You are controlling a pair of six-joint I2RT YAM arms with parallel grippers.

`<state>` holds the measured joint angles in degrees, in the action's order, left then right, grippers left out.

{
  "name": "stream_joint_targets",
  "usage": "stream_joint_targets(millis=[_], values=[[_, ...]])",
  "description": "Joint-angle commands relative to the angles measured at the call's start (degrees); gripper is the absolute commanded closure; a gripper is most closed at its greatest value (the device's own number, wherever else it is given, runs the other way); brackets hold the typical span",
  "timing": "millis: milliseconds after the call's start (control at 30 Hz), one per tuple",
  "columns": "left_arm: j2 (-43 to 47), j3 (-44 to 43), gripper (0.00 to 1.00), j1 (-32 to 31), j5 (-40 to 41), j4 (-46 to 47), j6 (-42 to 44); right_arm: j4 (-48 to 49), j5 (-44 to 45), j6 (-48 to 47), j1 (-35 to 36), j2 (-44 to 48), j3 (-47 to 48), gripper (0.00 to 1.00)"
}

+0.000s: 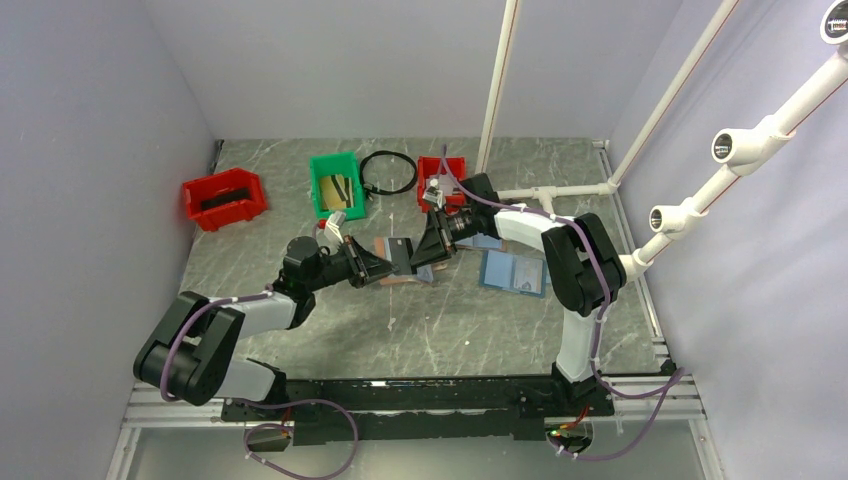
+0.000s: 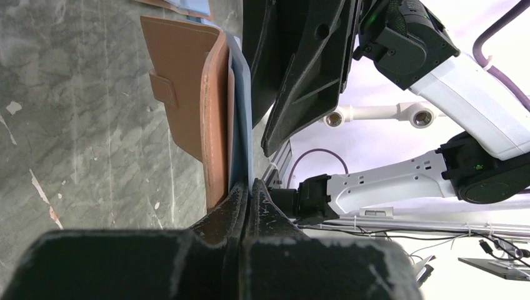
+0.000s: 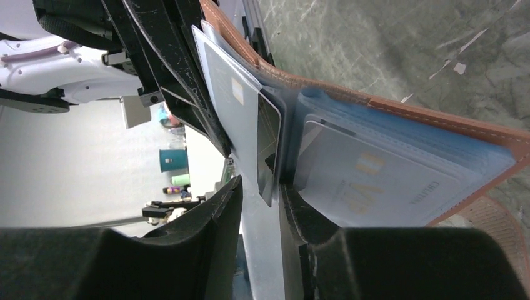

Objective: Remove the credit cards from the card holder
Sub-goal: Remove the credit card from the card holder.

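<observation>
Over the middle of the worktop [image 1: 300, 330], the card holder [image 2: 187, 81] is held up off the surface between the two arms, opened like a book. The left gripper [image 2: 249, 194] is clamped tight on one edge of it, pinching the reddish-brown cover and the pale blue pages together. The right gripper [image 3: 259, 194] faces the open pages. Its jaws stand narrowly apart on either side of a dark card [image 3: 269, 144] that pokes partway out of a pocket near the spine. A sliver of gap shows on both sides, so the card looks bracketed rather than firmly pinched.

The task seems to be at an early or middle stage. The dark card is only partly drawn and is not free. Its end with the chip [image 3: 228, 94] still sits in a clear pocket on one page. A grey card [image 3: 369, 181] sits fully in a pocket on the other page. The pages are stacked, so more cards may lie behind them; that cannot be told. Whether any card already lies loose on the worktop cannot be made out from overhead. A second, blue-covered holder [image 1: 513, 272] lies flat toward the right edge, apart from the work.

What is left, by this reading, is to close on the dark card and pull it clear, then empty the other pockets.
</observation>
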<state>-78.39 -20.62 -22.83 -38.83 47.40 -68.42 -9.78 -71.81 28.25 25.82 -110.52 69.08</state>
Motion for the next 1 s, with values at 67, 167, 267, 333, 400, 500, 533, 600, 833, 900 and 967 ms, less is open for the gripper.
stream_joint_targets(millis=[67, 167, 267, 333, 400, 500, 533, 600, 833, 900, 967], values=[[-1.54, -1.77, 1.0, -1.08, -3.23, 7.62, -1.69, 8.63, -2.09, 4.73, 0.53, 1.95, 0.1, 0.79], [-2.01, -2.12, 1.0, -1.08, -2.97, 7.14, -1.59, 10.26, -2.85, 6.15, 0.55, 2.13, -0.5, 0.94], [-1.67, -2.27, 0.98, -1.08, -2.38, 5.1, -0.9, 11.22, -2.97, 6.27, 0.54, 2.02, -0.86, 1.0], [-0.96, -2.23, 0.92, -1.08, -1.93, 2.84, -0.3, 10.58, -2.85, 5.4, 0.46, 1.93, -0.88, 1.0], [0.15, -2.06, 0.85, -1.08, -1.36, 0.38, 0.38, 10.06, -2.53, 4.21, 0.47, 1.81, -0.75, 1.0], [2.24, -1.78, 0.68, -0.99, 0.22, -3.63, 1.55, 5.83, -1.48, 1.13, 0.44, 1.23, -0.24, 1.0], [2.83, -1.65, 0.64, -0.99, 0.52, -4.79, 2.0, 5.27, -1.29, 0.6, 0.45, 0.99, -0.22, 1.0], [3.82, -1.38, 0.58, -0.78, 0.92, -6.39, 2.5, 4.85, -0.92, -0.03, 0.46, 0.84, -0.43, 1.0], [4.27, 2.44, 0.51, 1.24, 0.58, -5.01, 1.74, 1.08, 1.01, -4.04, 0.43, 0.44, -0.61, 1.0], [4.55, 3.49, 0.51, 2.1, 0.34, -4.3, 1.51, -0.42, 1.76, -5.89, 0.45, 0.33, -0.69, 1.0], [5.31, 4.29, 0.51, 2.91, 0.48, -4.99, 1.65, -1.94, 2.72, -8.24, 0.46, 0.15, -0.87, 1.0]])
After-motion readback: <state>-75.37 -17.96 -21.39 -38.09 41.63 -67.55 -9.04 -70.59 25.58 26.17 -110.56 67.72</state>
